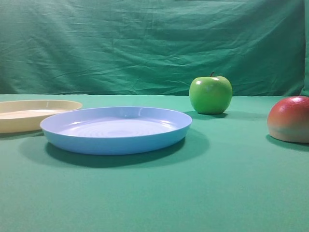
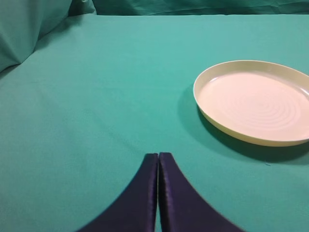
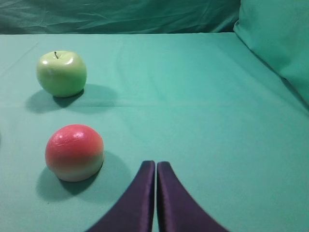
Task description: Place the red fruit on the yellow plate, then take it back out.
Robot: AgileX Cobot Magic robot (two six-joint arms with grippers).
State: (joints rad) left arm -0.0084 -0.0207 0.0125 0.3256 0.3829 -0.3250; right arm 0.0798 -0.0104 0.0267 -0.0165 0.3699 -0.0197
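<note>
- The blue plate [image 1: 116, 129] is seen nearest the camera in the high view, resting flat on the green cloth [image 1: 217, 193].
- The yellow plate [image 1: 29, 115] is set just behind and to the left of the blue plate; whether the rims touch cannot be told. It lies bare in the left wrist view.
- The red fruit [image 1: 291, 119] is found on the cloth at the right edge of the high view, well apart from both plates and held by nothing.
- The green apple [image 1: 210, 94] is stood upright farther back, between the blue plate and the red fruit.
- The left gripper [image 2: 158, 159] is shown clenched with nothing between its jaws, above bare cloth near the yellow plate.
- The right gripper [image 3: 155, 166] is likewise pressed together and grasps nothing, just beside the red fruit without touching it.
</note>
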